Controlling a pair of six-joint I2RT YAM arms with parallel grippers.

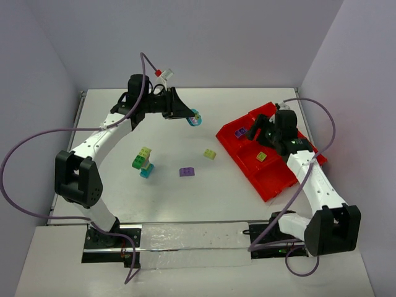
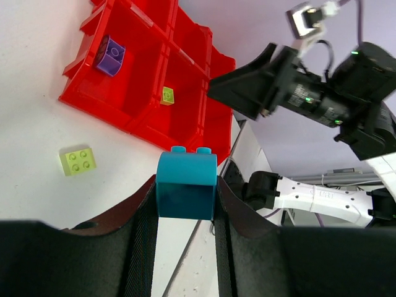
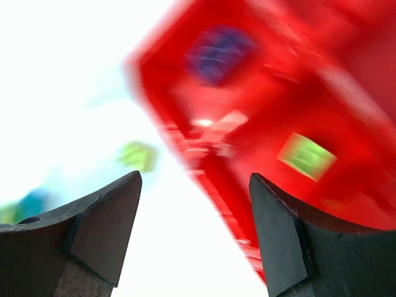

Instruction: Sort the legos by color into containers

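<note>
Jaws of the left arm pinch a teal studded plastic brick (image 1: 195, 118) aloft, left of the bright red divided plastic tray (image 1: 272, 185). Left wrist: its studs face the tray, where a purple brick (image 2: 111, 54) and a lime brick (image 2: 167, 95) occupy separate compartments. Right wrist, blurred: right jaws gape empty over the tray.

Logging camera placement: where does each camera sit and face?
Top external: high behind the left arm and right arm, looking down at the white table; both show.
Left wrist: looks past its jaws, shut on a teal plastic brick, toward the red plastic divided tray and right arm.
Right wrist: blurred, looks down between open jaws at that tray.
Shared: all show the tray's purple brick.
</note>
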